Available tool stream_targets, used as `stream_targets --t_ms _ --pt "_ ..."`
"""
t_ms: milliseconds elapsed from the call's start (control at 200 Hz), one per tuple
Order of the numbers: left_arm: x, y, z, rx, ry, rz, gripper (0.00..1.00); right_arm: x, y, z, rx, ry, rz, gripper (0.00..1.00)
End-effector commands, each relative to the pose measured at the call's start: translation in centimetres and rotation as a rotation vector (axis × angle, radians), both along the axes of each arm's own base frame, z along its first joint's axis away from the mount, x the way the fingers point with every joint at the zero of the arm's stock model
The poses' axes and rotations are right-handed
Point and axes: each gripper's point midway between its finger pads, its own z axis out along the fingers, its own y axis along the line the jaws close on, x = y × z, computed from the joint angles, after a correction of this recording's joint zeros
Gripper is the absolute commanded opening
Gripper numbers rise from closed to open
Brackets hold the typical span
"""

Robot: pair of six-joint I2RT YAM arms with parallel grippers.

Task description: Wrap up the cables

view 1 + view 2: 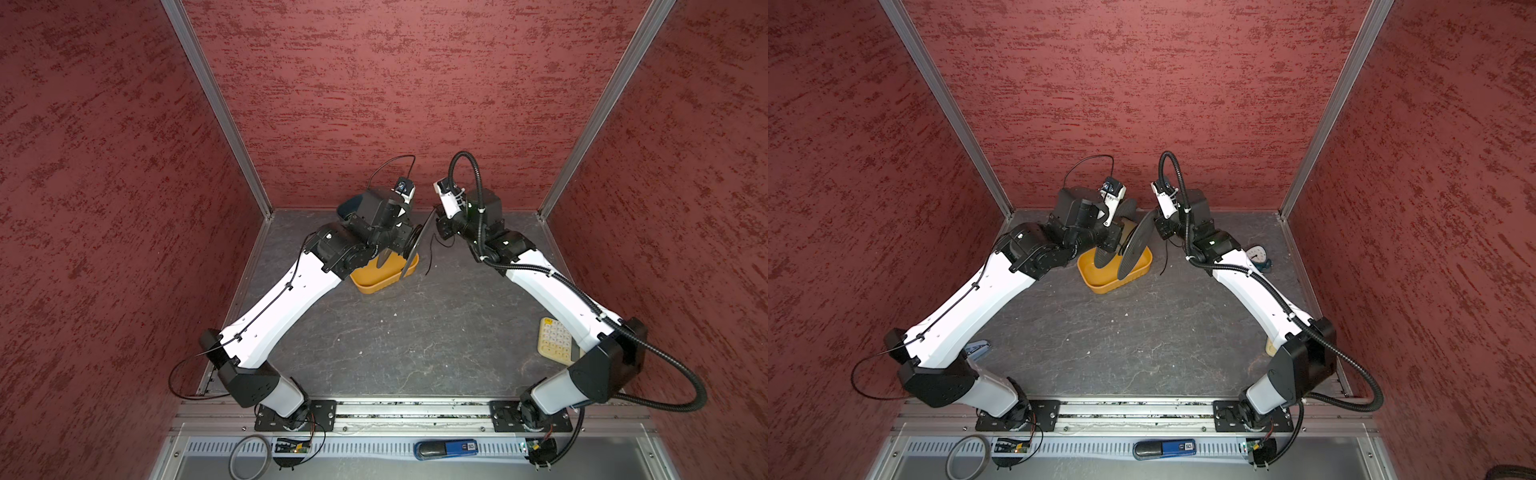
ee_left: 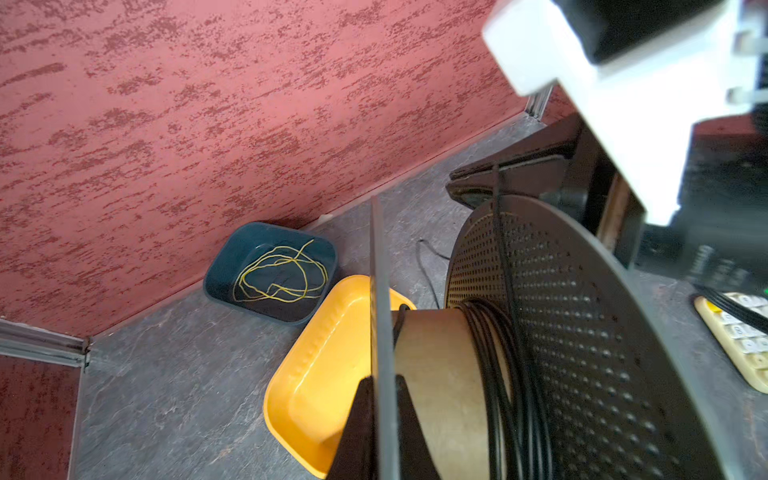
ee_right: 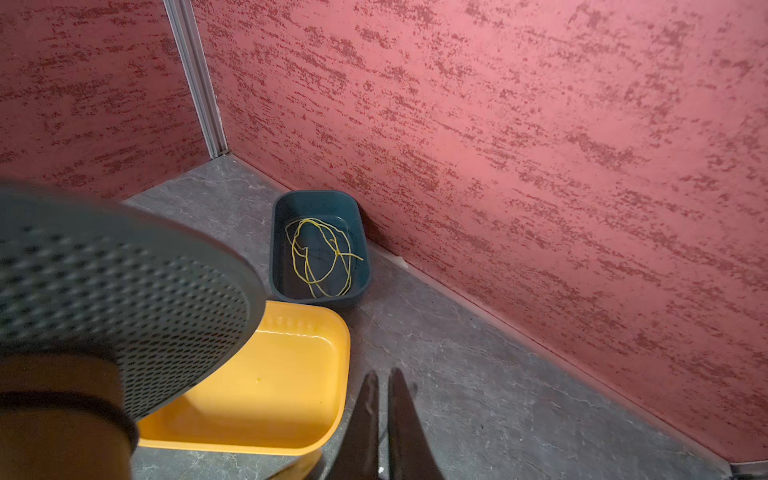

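Left jaws clamp the spool (image 2: 436,374) steady by its flange; right jaws, just beyond, hold nothing, the black cord's tail loose.

Mottled red walls (image 1: 374,83), grey floor (image 1: 395,340)

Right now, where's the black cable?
The black cable is partly wound on the spool above the yellow tray, centre back; in a top view its loose tail hangs right of the tray.

The gray table (image 1: 395,332) holds a yellow tray (image 1: 376,284), with a blue tub (image 2: 220,270) just behind it by the wall. The end of a thin black cord (image 1: 429,262) lies beside the tray. On the right sit a cream keypad (image 1: 555,340) and what may be a small clock (image 1: 1255,252).
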Motion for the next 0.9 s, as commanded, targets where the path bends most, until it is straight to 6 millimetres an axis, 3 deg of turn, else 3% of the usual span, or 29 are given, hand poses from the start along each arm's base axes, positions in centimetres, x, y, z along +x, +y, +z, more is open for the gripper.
stream_targets --t_ms 0,180,391,406,446,671,897 --pt "-2.2 0.9 2.6 -0.026 -0.019 -0.054 0.00 0.9 -1.8 -0.3 0.077 0.027 -0.002 0.09" --pt "-3.2 0.6 4.8 -0.096 -0.035 -0.096 0.00 0.1 -1.8 -2.3 0.235 0.082 0.169 0.12" --pt "-4.7 -0.2 9.1 -0.232 -0.102 -0.179 0.00 -1.5 -2.1 -4.2 0.276 0.069 0.187 0.24" --pt "-4.8 -0.3 9.3 -0.240 -0.106 -0.184 0.00 -2.1 -2.2 -3.2 0.283 0.044 0.191 0.25" --pt "-5.0 -0.2 10.2 -0.262 -0.127 -0.193 0.00 -2.8 -2.4 -3.2 0.292 0.040 0.196 0.27" --pt "-5.8 -0.6 13.1 -0.347 -0.190 -0.241 0.00 -6.8 -3.3 -3.3 0.313 0.032 0.214 0.63" --pt "-6.6 -0.3 15.7 -0.410 -0.246 -0.261 0.00 -11.3 -4.3 -1.6 0.366 0.003 0.236 0.80"
